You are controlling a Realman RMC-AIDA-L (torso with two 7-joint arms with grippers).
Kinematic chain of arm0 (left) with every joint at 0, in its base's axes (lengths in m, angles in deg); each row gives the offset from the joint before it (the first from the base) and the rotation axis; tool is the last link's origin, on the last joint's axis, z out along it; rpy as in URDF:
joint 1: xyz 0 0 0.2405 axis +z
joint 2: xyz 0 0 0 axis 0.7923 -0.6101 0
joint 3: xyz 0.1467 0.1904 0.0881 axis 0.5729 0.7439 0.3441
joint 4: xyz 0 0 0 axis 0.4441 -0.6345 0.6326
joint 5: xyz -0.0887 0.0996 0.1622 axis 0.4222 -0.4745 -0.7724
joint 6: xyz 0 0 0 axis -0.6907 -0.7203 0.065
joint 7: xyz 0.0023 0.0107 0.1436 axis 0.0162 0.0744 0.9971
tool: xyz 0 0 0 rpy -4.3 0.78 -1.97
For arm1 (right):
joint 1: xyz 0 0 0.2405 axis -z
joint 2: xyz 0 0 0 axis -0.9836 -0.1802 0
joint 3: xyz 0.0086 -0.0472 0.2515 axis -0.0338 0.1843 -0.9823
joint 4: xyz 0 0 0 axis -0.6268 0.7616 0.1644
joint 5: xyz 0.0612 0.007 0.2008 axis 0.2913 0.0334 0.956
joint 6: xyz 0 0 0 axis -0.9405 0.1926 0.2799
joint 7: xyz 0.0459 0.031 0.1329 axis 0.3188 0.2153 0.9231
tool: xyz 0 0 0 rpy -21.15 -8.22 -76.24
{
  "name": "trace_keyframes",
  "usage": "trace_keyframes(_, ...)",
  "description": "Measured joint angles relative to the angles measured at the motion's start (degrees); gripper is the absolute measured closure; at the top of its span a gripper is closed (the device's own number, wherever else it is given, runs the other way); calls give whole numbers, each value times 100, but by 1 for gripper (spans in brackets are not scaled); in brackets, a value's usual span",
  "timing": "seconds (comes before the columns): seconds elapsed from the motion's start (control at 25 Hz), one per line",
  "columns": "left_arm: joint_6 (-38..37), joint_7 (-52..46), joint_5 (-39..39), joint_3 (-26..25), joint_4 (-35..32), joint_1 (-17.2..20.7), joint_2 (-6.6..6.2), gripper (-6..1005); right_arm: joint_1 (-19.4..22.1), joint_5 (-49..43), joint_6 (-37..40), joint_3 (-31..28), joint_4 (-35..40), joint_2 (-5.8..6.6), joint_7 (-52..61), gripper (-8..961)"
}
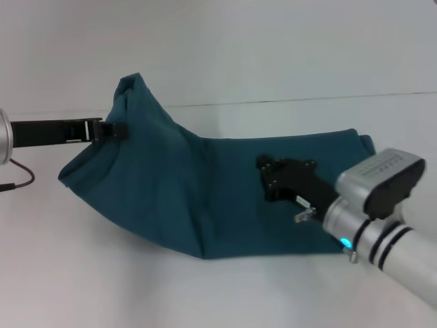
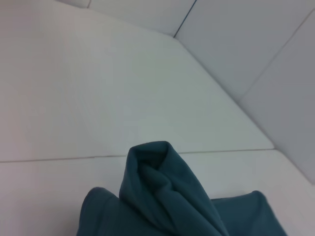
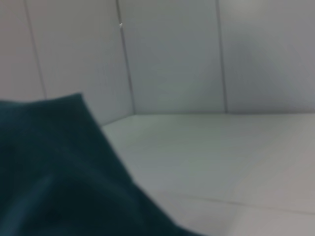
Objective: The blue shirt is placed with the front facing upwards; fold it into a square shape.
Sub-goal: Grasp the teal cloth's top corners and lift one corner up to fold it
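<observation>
your left pincer [image 1: 113, 130] is clamped on the shirt [image 1: 205, 184], lifting its 10 o'clock edge off the tabletop [image 1: 102, 287]. your right pincer [image 1: 263, 164] is above the cloth at 3 o'clock; i cannot tell its grip. the fold looks about half done, no square yet.

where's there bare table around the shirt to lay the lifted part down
Bare table runs along the near edge in front of the blue shirt, and behind it up to the back wall. The left side is crowded: the left gripper holds a raised peak there. The right gripper sits over the shirt's right side.
</observation>
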Motion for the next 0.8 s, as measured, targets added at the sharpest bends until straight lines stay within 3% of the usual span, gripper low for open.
trace_keyframes(0.44, -293, -93, 128, 0, 513, 150, 71, 877, -785, -652, -597, -128, -468, -43, 115, 904)
trace_keyframes(0.64, -397, -95, 374, 1, 655, 201, 76, 874, -1201, -1466, -1349, -897, -698, -55, 119, 905)
trace_keyframes(0.8, -454, -102, 492, 1, 743, 214, 75, 872, -1293, -2424, -1485, -1637, -830, -53, 119, 906)
